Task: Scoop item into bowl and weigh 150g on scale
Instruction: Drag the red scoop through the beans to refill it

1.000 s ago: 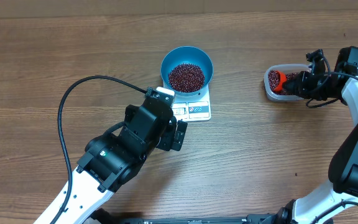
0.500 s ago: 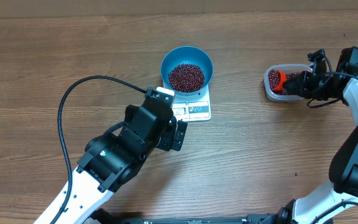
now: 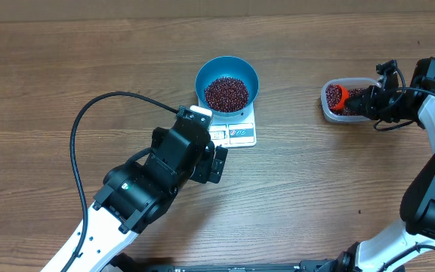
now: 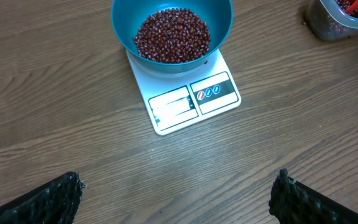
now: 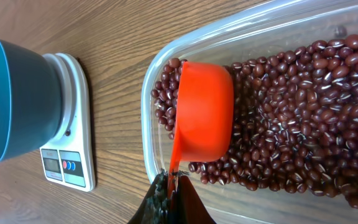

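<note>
Overhead: bowl [image 3: 226, 66] covers perhaps half scale [image 3: 240, 133]; display [image 3: 217, 134] unreadable.

A round blue bowl [image 3: 227, 65] sits upright on the flat white scale [image 3: 242, 134], covering its rear part. The scale's front edge, with its display and label panels, stays exposed on the worktop [image 3: 89, 60]. A loose heap of small dark red beans [image 3: 226, 94] fills the bowl's bottom. More beans lie well apart to the right, in a clear tub [image 3: 325, 106].

No words or numbers can be read; the scale [image 4: 191, 102] shows only three tiny round signs [image 4: 208, 93], one red, two blue, toward its 4 o'clock side.
</note>
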Tool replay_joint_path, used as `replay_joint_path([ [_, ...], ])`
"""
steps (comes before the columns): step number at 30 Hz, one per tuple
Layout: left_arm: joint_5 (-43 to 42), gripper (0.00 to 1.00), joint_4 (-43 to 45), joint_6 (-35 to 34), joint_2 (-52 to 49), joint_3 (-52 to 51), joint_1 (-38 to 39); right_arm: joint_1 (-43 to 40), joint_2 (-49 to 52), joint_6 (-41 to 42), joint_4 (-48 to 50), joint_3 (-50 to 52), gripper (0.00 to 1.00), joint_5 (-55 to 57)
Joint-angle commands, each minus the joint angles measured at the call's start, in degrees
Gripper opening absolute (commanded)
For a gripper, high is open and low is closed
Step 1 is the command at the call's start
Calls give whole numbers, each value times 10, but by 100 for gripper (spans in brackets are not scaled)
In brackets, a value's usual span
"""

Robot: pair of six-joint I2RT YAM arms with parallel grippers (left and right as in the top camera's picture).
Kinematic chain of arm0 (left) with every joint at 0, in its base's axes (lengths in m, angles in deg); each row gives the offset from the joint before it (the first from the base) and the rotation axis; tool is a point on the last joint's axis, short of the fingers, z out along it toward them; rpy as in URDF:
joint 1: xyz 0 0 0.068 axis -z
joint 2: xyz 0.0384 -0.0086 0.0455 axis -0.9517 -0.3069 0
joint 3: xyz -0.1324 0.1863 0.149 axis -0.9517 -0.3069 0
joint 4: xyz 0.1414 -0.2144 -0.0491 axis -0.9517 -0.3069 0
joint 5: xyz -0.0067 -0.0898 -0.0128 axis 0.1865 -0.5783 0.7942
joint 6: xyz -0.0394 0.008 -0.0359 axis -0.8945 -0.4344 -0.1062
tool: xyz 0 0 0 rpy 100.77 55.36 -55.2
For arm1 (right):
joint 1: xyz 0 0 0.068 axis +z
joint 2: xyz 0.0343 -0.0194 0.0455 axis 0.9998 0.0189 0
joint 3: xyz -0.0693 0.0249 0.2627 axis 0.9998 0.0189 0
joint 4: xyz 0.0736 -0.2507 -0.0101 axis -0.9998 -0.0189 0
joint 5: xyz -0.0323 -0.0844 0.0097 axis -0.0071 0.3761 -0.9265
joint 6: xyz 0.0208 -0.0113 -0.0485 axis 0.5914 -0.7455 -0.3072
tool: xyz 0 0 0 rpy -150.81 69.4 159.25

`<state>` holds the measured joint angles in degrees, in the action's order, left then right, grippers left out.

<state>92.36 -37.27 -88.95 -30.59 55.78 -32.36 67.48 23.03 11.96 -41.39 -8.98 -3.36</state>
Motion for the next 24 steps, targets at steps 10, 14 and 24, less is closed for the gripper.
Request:
replay_joint_path([
  [10,-3,100,2,11,-3,-1,0,-26,60,13,2,5,4,-91],
  [14,-3,99,2,11,-3,-1,0,-31,65,13,7,5,3,-91],
  [24,-3,100,2,11,-3,-1,0,-66,82,10,11,5,4,-160],
])
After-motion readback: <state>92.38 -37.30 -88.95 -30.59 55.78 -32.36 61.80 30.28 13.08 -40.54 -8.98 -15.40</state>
